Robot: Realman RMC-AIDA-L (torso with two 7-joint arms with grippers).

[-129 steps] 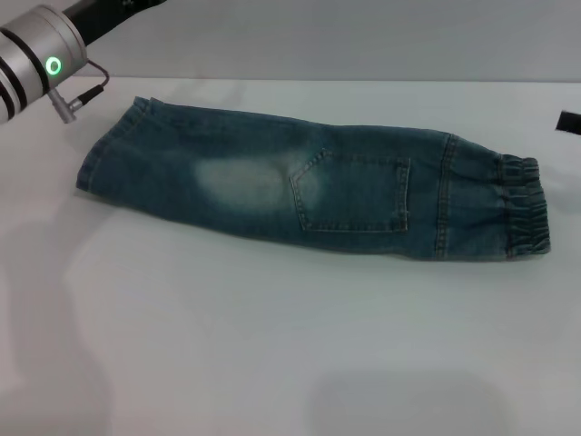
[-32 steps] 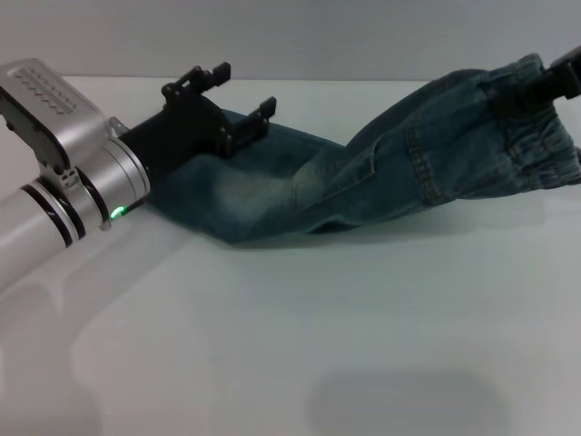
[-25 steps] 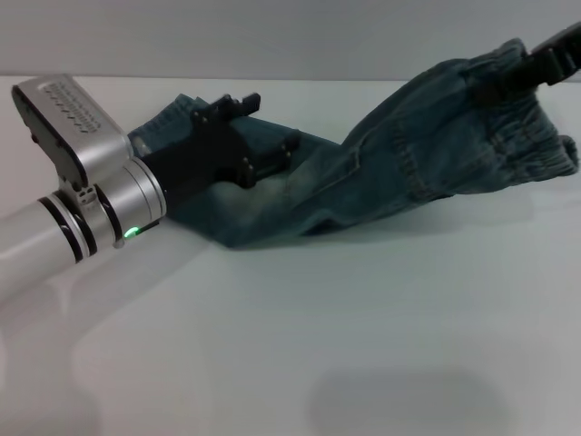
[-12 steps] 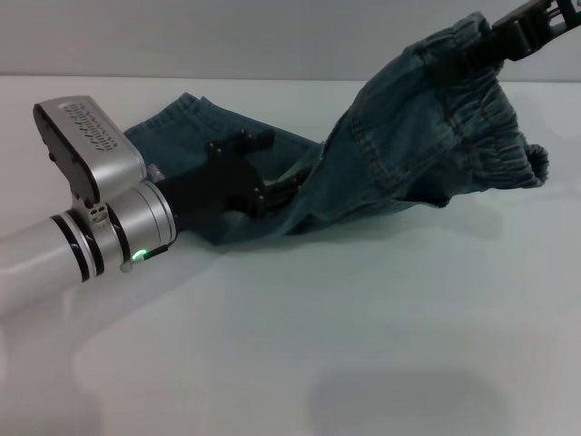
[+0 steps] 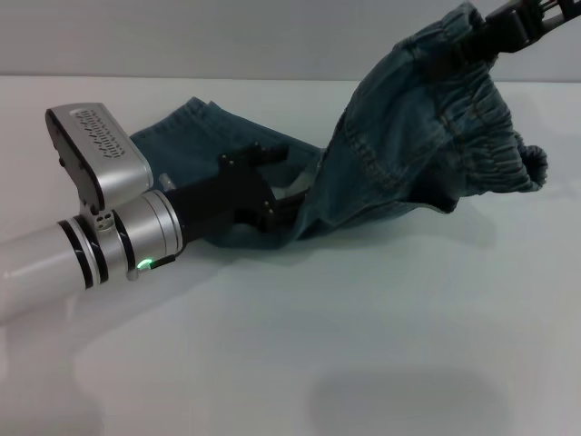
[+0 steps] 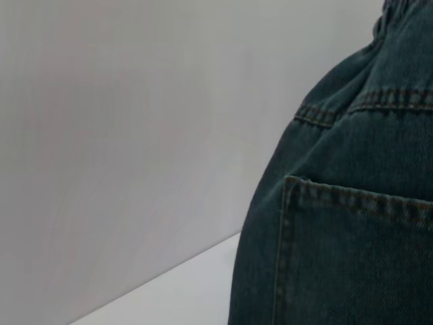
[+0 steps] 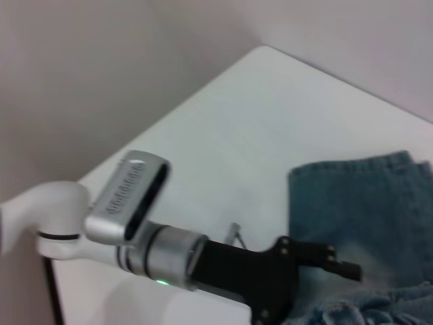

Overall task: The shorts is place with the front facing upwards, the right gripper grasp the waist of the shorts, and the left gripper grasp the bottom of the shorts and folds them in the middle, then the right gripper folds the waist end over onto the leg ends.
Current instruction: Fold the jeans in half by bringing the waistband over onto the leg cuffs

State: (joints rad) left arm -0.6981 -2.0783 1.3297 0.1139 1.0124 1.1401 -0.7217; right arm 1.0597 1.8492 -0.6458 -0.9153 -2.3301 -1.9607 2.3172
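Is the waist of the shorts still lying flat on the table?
No, the right gripper holds the waist up above the table.

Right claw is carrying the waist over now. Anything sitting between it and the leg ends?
Yes. The left claw lies on the shorts at mid-length, between the lifted waist held by the right claw and the leg ends.

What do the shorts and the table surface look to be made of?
The shorts look like blue-green denim: contrast stitching, a faded patch, and a puckered, seemingly elasticated waist. The table looks like smooth white laminate or painted board with a slight sheen; the exact material is unclear.
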